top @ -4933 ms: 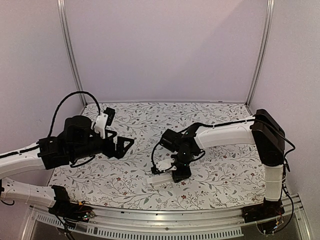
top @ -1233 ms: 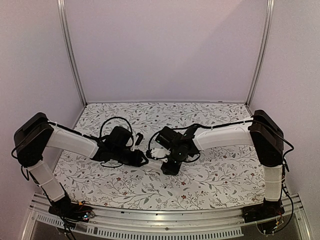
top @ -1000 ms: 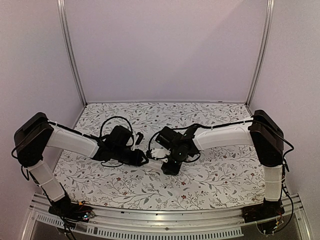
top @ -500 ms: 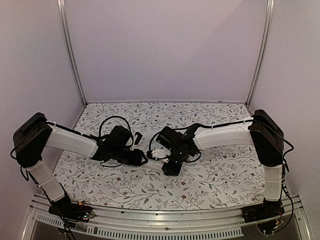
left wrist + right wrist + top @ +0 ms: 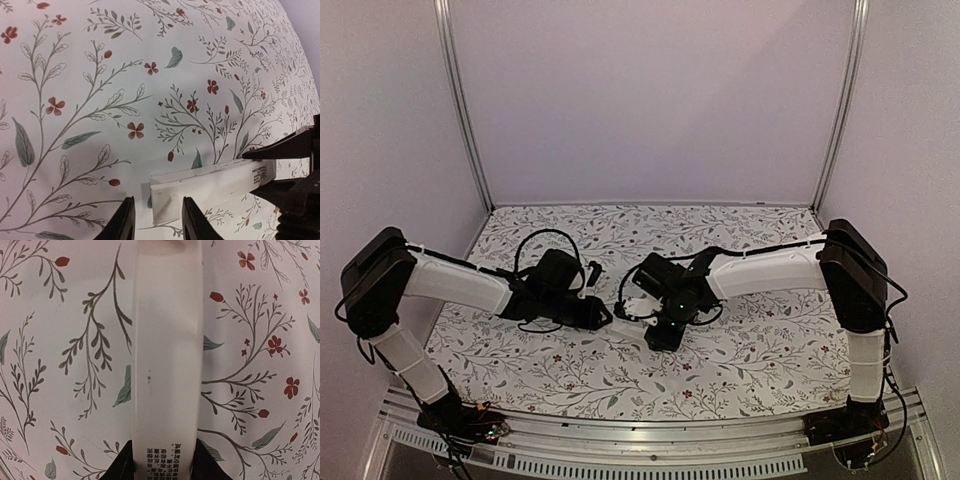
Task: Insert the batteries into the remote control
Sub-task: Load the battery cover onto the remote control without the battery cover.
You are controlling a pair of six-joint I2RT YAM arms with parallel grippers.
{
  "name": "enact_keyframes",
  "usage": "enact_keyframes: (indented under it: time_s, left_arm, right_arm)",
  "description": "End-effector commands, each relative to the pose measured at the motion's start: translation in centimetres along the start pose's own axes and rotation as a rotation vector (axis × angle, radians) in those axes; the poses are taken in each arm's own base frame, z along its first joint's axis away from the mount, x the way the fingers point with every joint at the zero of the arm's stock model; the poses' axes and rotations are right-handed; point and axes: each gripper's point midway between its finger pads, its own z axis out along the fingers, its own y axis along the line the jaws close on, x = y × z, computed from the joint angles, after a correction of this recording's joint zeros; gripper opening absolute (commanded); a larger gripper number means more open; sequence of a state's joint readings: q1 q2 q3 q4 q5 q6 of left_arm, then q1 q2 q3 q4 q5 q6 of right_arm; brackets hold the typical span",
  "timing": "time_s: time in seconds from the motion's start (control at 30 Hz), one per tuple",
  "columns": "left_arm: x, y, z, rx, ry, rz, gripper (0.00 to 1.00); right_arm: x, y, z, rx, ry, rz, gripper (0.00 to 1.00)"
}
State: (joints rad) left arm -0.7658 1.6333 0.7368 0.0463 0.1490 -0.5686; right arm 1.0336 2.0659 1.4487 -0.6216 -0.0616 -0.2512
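Left claw (image 5: 158, 209) has moved in, now spread apart astride one end of the smooth, flat white remote control (image 5: 167, 365). Right claw (image 5: 165, 462) clamped on its body.

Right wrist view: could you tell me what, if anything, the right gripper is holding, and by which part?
The right gripper is shut on the remote control, pinching its two long edges at the end that bears small printed text.

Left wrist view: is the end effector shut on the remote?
No: the fingers of the left end effector stand apart around the end of the remote, with cloth showing between one finger and it.
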Motion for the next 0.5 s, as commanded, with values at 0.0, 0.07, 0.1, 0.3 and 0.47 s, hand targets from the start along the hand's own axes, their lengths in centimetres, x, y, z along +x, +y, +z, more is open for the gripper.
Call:
enact_keyframes:
  time_s: [0.0,0.07,0.1,0.3,0.47]
  left_arm:
    - [0.8,-0.2,0.7,-0.002,0.032,0.021,0.32]
    - [1.0,-0.4,0.9,0.001,0.039,0.028,0.31]
    - [1.1,-0.4,1.0,0.0,0.042,0.031,0.3]
    - [1.4,-0.7,1.4,-0.004,0.056,0.046,0.26]
    - [1.7,-0.8,1.8,-0.017,0.071,0.059,0.23]
  right_arm:
    - [0.1,0.0,-0.8,-0.003,0.0,0.003,0.35]
    - [0.2,-0.1,-0.7,-0.002,0.001,0.005,0.34]
    - [0.2,-0.2,-0.7,-0.003,0.002,0.005,0.34]
    - [0.4,-0.2,-0.6,-0.006,0.007,0.006,0.33]
    - [0.6,-0.2,-0.5,-0.006,0.011,0.007,0.32]
